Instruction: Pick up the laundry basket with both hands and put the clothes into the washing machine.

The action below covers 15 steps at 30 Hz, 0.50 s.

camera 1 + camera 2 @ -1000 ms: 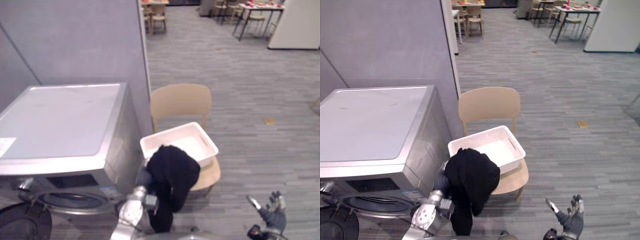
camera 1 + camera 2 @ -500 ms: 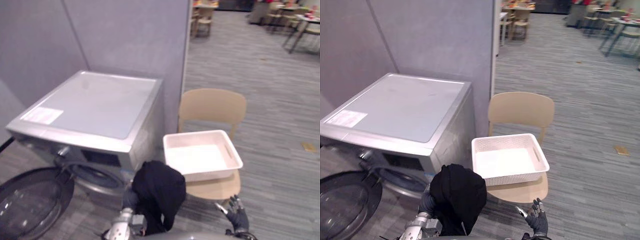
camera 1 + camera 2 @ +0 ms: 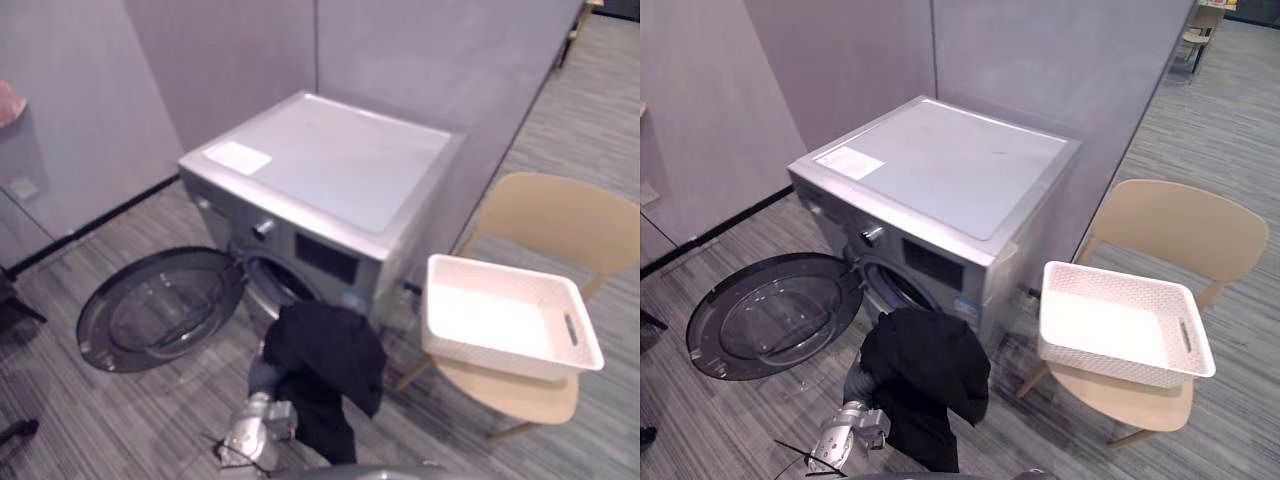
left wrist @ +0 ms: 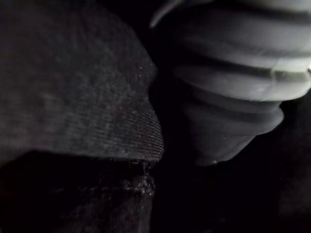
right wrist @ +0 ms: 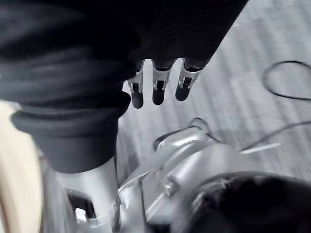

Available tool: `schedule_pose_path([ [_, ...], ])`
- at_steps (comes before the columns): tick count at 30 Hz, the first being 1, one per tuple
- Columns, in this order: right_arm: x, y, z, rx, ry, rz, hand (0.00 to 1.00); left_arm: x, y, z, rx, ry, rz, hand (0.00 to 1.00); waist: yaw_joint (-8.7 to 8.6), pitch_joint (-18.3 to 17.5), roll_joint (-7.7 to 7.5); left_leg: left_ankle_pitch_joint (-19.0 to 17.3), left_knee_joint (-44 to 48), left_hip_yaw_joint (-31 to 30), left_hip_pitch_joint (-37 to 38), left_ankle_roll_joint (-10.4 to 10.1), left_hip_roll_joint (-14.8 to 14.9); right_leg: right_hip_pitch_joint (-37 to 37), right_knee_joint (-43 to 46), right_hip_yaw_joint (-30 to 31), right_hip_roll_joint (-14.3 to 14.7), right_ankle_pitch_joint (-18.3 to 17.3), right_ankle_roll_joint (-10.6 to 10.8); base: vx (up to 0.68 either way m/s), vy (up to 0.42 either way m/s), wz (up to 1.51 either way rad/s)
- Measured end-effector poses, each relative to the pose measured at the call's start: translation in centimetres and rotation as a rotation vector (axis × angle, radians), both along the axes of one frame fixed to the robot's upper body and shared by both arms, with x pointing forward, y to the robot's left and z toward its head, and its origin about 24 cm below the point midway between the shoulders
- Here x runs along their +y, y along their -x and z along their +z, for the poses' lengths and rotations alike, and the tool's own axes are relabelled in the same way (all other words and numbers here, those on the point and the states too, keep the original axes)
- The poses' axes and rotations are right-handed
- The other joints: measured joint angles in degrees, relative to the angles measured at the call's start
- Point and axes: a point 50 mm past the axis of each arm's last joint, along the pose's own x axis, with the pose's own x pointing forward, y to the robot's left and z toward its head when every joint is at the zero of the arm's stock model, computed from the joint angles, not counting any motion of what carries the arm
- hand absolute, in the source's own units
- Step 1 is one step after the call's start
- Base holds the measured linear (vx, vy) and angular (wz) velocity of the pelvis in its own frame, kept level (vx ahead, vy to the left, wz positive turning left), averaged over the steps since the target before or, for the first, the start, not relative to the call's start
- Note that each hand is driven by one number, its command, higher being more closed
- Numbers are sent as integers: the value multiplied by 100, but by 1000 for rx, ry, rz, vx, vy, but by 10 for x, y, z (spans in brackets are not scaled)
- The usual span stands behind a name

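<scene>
- Left hand (image 4: 233, 82) under black cloth garment (image 3: 325, 348); grip cannot be told.
- Right hand (image 5: 155, 92): fingers straight, empty, above grey striped floor (image 5: 262, 39).
- Beyond: open silver washing machine (image 3: 340, 165); white plastic laundry basket (image 3: 490, 322) on tan chair (image 3: 560, 215).

No print can be read. The white label (image 3: 849, 162) at the washer (image 3: 950, 165) top's front left corner is too small; likewise the front sticker (image 3: 965, 305).

Even, diffuse room light; pale sheen on the silver-grey washing machine top (image 3: 940, 165); left wrist view is dim.
</scene>
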Motion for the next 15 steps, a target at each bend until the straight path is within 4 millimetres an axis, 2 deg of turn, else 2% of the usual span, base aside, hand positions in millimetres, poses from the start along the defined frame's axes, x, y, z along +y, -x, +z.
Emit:
schedule_pose_path([
  [1, 1, 0, -1, 7, -9, -4, 0, 8, 2, -5, 30, -35, -17, 100, 9, -19, -34, -10, 40, -2, 11, 9, -75, 143, -192, -81, 141, 67, -56, 0, 290, 18],
  [3, 0, -9, -1, -15, -5, 2, 0, 15, 0, -3, 20, -68, -30, 100, 38, -28, -14, -42, 72, -1, -71, 61, -222, 210, -457, -186, 151, 321, -268, -23, 197, 7],
  [4, -2, -12, -1, -21, -4, 4, 0, 16, -3, -2, 12, -72, -30, 100, 58, -29, 6, -84, 85, 1, -155, 124, -250, 188, -496, -224, 126, 413, -247, -86, 148, 12],
  [5, -4, -18, 0, -29, -2, 26, 0, 16, -8, 1, -8, -76, -34, 100, 109, -25, 14, -127, 233, -23, -301, 158, -302, 130, -522, -257, 59, 504, -130, -138, 160, 8],
  [6, -5, -21, 0, -32, 3, 47, 0, 15, -11, 3, -19, -74, -35, 100, 189, -19, 23, -200, 372, -57, -460, 180, -310, 104, -536, -270, 44, 517, -110, -158, 95, 11],
  [7, -6, -26, 1, -40, 12, 64, 0, 13, -11, 3, -20, -65, -37, 100, 194, -29, 37, -265, 486, -95, -544, 180, -315, 113, -524, -357, 10, 508, -118, -168, 84, 17],
  [9, -11, -39, 4, -83, 42, 69, 0, 7, -11, 3, -19, -51, -31, 100, 214, 15, 114, -316, 544, -182, -608, 268, -442, 124, -333, -430, -139, 362, -368, -101, 45, 33],
  [10, -12, -45, 6, -107, 52, 71, 0, 2, -11, 3, -18, -40, -32, 100, 212, 39, 143, -322, 547, -238, -607, 284, -487, 130, -192, -414, -197, 304, -574, -71, 58, 57],
  [11, -14, -55, 10, -154, 71, 77, 0, -7, -9, 2, -12, -21, -40, 100, 191, 58, 199, -294, 517, -413, -575, 366, -576, 113, 136, -206, -261, 345, -1076, -70, 103, 75],
  [12, -13, -62, 13, -184, 82, 90, 0, -12, -7, 2, -10, -15, -54, 100, 188, 57, 221, -228, 391, -538, -461, 466, -664, 60, 466, 291, -305, 496, -1290, -66, 124, 95],
  [13, -13, -68, 17, -223, 99, 92, 0, -20, -6, 3, -16, 2, -67, 100, 184, 53, 214, -120, 183, -690, -325, 533, -731, -150, 1028, 1037, -236, 428, -1337, -37, 81, 78],
  [14, -11, -68, 17, -240, 96, 81, 0, -18, -7, 3, -21, -2, -63, 100, 170, 66, 302, -92, 127, -825, -309, 538, -735, -290, 1360, 1415, -58, 58, -1078, -32, -26, 83],
  [15, 0, -75, 19, -284, 77, 75, 0, -14, -9, 5, -34, -17, -44, 100, 143, 57, 62, 8, 8, -989, -327, 534, -765, -468, 1858, 1905, 455, -798, -770, -19, -152, 76],
])
